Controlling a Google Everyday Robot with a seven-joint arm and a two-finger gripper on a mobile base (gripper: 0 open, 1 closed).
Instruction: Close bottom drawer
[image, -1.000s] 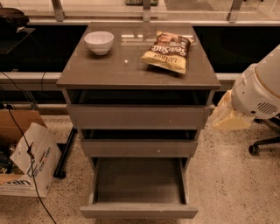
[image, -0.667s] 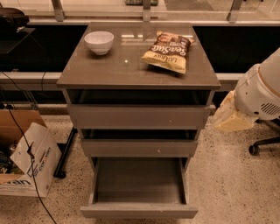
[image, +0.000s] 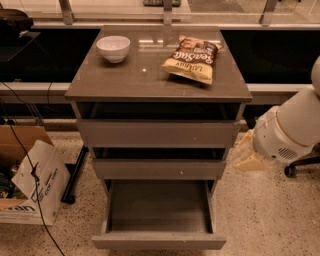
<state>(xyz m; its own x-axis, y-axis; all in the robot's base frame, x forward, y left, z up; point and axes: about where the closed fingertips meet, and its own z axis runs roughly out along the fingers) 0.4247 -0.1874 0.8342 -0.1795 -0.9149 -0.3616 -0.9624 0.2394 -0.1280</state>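
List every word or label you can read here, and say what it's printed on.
"Sea Salt": on the chip bag lying on the cabinet top; its smaller print is too blurred.
Print on the cardboard box, left of the cabinet: too blurred to read.
None on the open bottom drawer or the pincer beside the cabinet's right side.

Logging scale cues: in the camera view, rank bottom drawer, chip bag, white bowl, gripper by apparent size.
1. bottom drawer
2. chip bag
3. white bowl and gripper, right of the cabinet: alike, gripper nearer, so unranked.
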